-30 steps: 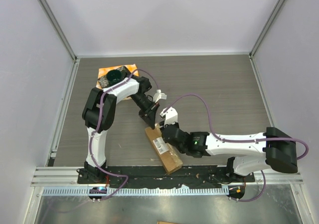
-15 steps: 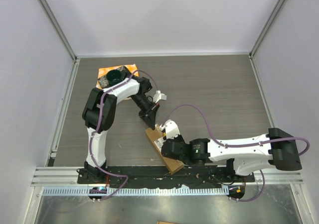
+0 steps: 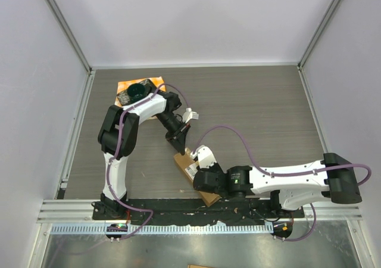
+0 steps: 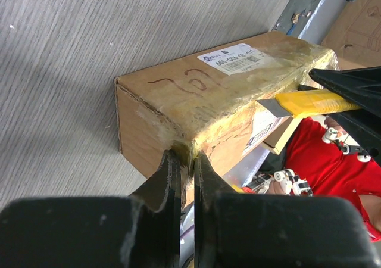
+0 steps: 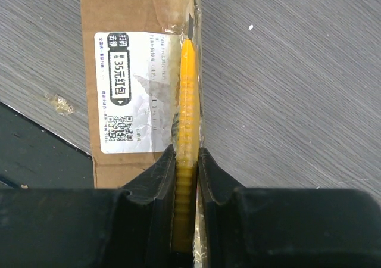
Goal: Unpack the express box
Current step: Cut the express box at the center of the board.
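Observation:
The express box (image 3: pixel 186 164), brown cardboard with a white label (image 5: pixel 134 89) and shiny tape, lies slantwise near the table's front edge. My left gripper (image 3: pixel 180 146) is shut on the taped top corner of its far end (image 4: pixel 184 155). My right gripper (image 3: pixel 201 177) is over the box's middle, shut on a yellow utility knife (image 5: pixel 187 101). The knife's blade tip (image 5: pixel 189 27) lies on the taped seam along the box's (image 5: pixel 137 18) right top edge. The knife also shows in the left wrist view (image 4: pixel 309 101), held against the box (image 4: pixel 196 101).
A dark dish (image 3: pixel 138 90) on orange cloth (image 3: pixel 155 80) sits at the back left, with a small patterned packet (image 3: pixel 123 95) beside it. A black rail (image 3: pixel 166 207) runs along the near edge under the box's near end. White walls enclose the table.
My right gripper has slid with the knife along the box toward the near edge. The left gripper and the box have stayed in place.

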Available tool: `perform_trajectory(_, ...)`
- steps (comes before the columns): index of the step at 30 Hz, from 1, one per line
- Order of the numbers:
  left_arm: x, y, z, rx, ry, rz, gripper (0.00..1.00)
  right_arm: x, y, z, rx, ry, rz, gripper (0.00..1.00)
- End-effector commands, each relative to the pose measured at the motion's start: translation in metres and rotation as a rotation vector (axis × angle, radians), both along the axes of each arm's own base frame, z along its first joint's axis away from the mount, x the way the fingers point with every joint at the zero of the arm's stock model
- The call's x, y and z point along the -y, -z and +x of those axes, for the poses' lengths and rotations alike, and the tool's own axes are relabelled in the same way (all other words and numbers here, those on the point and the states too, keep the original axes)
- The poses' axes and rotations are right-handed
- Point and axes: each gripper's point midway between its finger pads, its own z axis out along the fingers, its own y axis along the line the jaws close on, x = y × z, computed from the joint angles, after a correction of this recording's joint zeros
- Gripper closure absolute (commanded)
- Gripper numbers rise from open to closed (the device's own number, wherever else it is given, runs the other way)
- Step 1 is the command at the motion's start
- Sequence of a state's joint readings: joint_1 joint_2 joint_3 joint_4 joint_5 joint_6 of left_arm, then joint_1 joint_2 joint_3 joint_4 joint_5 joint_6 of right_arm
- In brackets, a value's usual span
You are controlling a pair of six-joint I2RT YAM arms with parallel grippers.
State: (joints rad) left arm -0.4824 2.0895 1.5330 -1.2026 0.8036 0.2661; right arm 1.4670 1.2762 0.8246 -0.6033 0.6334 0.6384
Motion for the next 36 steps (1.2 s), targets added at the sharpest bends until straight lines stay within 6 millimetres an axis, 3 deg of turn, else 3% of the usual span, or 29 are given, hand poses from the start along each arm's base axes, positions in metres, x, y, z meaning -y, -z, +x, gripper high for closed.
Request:
perform_trajectory(1,-0.027,0.048,0.062,0.331,0.066,0.129,1.00,-0.003,-0.006,-0.003,-0.005,-0.038,-0.030,0.99)
perform_trajectory(6,-0.024,0.039,0.056,0.327,0.096,0.085,1.00,-0.004,-0.012,0.002,0.007,-0.041,-0.033,0.99)
perform_trajectory(10,-0.023,0.029,0.052,0.311,0.102,0.071,0.78,-0.005,-0.032,0.016,0.062,-0.027,-0.014,0.99)
perform_trajectory(12,-0.021,0.018,0.053,0.324,0.099,0.040,0.57,-0.008,-0.046,0.023,0.087,-0.030,0.000,0.99)
perform_trajectory(14,-0.021,0.002,0.053,0.333,0.091,0.009,0.23,-0.012,-0.062,0.028,0.100,-0.041,0.025,0.99)
perform_trajectory(15,-0.021,-0.007,0.058,0.351,0.082,-0.008,0.00,-0.012,-0.067,0.032,0.103,-0.034,0.036,0.99)
perform_trajectory(20,-0.030,-0.057,0.071,0.384,0.029,-0.127,0.00,-0.018,-0.094,0.033,0.080,-0.075,0.112,0.99)
perform_trajectory(24,-0.038,-0.116,0.081,0.432,0.015,-0.294,0.00,-0.020,-0.101,0.027,0.023,-0.135,0.149,0.99)
perform_trajectory(25,-0.039,-0.131,0.069,0.384,0.018,-0.340,0.00,-0.021,-0.106,0.028,0.024,-0.153,0.157,0.99)
perform_trajectory(28,-0.040,-0.166,0.049,0.461,0.121,-0.465,0.00,-0.031,-0.120,0.021,-0.021,-0.245,0.210,0.99)
perform_trajectory(32,-0.038,-0.173,0.008,0.608,0.339,-0.495,0.00,-0.041,-0.135,0.022,-0.069,-0.333,0.251,0.99)
perform_trajectory(34,-0.033,-0.175,-0.005,0.610,0.379,-0.485,0.00,-0.044,-0.139,0.021,-0.097,-0.365,0.256,0.99)
perform_trajectory(36,-0.032,-0.180,-0.006,0.609,0.352,-0.453,0.00,-0.043,-0.141,0.025,-0.090,-0.382,0.243,0.99)
